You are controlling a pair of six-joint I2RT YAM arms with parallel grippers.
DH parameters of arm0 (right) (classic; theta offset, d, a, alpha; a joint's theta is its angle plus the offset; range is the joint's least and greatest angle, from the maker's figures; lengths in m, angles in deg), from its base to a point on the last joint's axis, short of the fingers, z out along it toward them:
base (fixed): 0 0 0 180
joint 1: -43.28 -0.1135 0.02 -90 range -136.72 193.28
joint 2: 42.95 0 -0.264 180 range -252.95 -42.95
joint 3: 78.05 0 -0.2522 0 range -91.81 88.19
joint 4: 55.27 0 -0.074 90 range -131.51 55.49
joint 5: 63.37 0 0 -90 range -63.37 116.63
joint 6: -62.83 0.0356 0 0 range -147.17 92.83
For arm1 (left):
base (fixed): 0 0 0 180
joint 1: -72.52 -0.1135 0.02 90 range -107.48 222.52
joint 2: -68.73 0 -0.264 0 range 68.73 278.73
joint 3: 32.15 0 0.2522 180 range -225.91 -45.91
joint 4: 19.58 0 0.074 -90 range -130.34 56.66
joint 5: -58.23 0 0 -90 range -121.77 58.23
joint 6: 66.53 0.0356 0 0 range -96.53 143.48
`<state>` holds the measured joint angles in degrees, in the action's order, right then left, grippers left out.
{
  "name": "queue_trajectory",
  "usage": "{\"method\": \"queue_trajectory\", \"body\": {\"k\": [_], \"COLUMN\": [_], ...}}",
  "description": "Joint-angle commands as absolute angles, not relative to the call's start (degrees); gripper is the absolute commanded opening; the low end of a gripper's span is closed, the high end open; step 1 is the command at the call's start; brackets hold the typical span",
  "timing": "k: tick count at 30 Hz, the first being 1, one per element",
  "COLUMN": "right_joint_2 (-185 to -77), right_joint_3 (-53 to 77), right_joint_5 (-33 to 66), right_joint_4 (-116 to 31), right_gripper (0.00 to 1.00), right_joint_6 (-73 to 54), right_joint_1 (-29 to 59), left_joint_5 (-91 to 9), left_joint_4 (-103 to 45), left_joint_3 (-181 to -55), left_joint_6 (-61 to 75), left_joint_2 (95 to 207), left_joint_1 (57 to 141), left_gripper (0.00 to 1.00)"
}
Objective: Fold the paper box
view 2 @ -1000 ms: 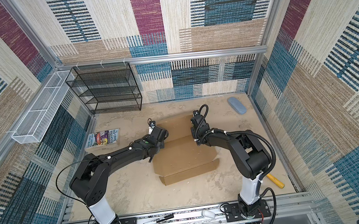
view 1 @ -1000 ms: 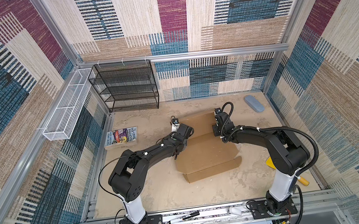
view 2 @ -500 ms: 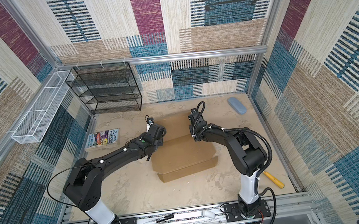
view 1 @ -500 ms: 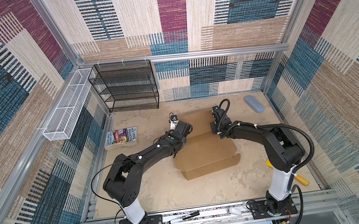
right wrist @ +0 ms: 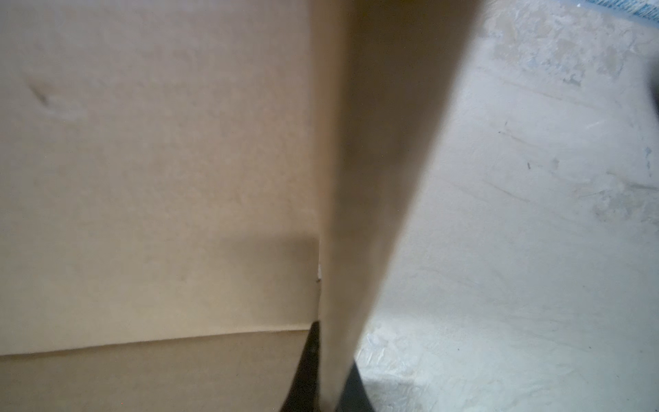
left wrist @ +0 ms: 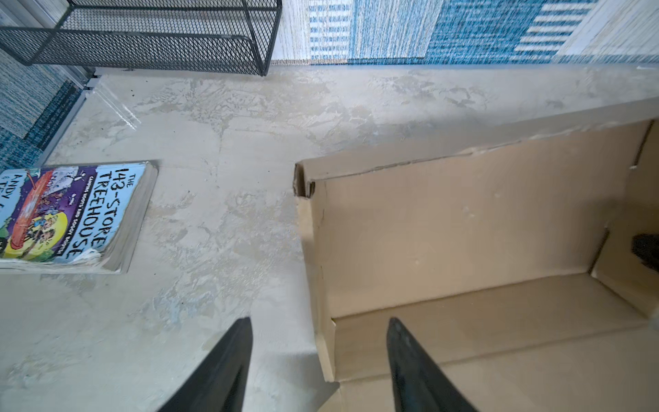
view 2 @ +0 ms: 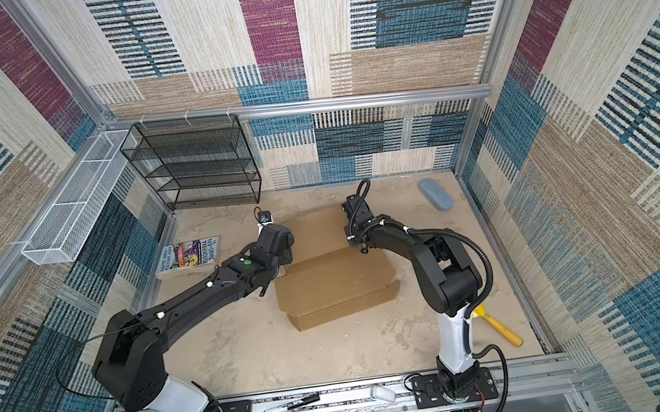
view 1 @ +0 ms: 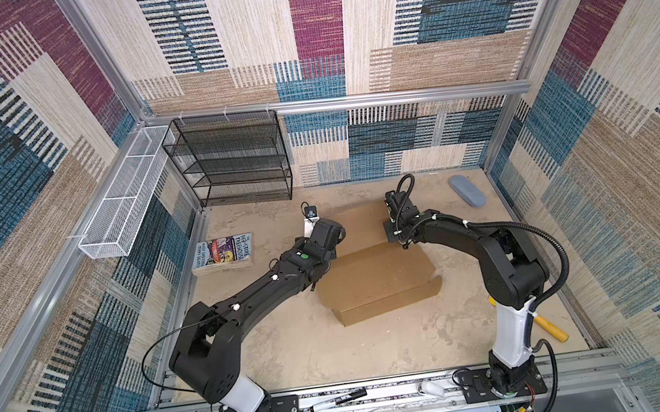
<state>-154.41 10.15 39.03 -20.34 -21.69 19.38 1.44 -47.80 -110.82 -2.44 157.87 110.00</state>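
The paper box is brown cardboard in the middle of the table, with its big panel sloping down toward the front. My left gripper is at the box's left side. It is open, and its two black fingers straddle the box's left wall without touching it. The box's inside shows past them. My right gripper is at the back right of the box, shut on an upright cardboard wall.
A colourful book lies left of the box. A black mesh shelf and a white wire basket stand at the back left. A blue-grey case lies back right, a yellow-handled tool front right, and markers on the front rail.
My left gripper has opened and let go of the box's left wall. Both wrists and the box have shifted slightly toward the back.
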Motion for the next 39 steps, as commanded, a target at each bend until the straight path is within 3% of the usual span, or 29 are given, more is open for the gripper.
{"method": "queue_trajectory", "body": {"k": [1, 12, 25, 31, 39], "right_joint_2": [-155.7, -159.95, -164.66, -163.52, -160.45], "right_joint_3": [8.35, 1.59, -6.58, -8.41, -6.08], "right_joint_5": [34.32, 27.92, 23.59, 24.36, 21.86], "right_joint_4": [-10.06, 0.02, 11.43, 12.06, 7.48], "right_gripper": [0.07, 0.08, 0.11, 0.2, 0.44], "right_joint_6": [-22.07, -22.25, -21.37, -19.9, -18.65], "right_joint_1": [19.68, 20.34, 20.69, 20.75, 20.73], "left_joint_5": [1.2, -1.95, -7.54, -9.07, -8.18], "left_joint_4": [-49.32, -53.2, -57.7, -58.48, -60.94], "left_joint_3": [-110.26, -108.58, -110.24, -111.56, -111.41], "left_joint_6": [-0.04, -0.05, -0.62, 0.44, 0.37], "left_joint_2": [155.62, 149.48, 149.59, 149.55, 145.9], "left_joint_1": [109.53, 107.78, 105.89, 105.13, 104.39], "left_gripper": [0.63, 0.62, 0.58, 0.58, 0.58]}}
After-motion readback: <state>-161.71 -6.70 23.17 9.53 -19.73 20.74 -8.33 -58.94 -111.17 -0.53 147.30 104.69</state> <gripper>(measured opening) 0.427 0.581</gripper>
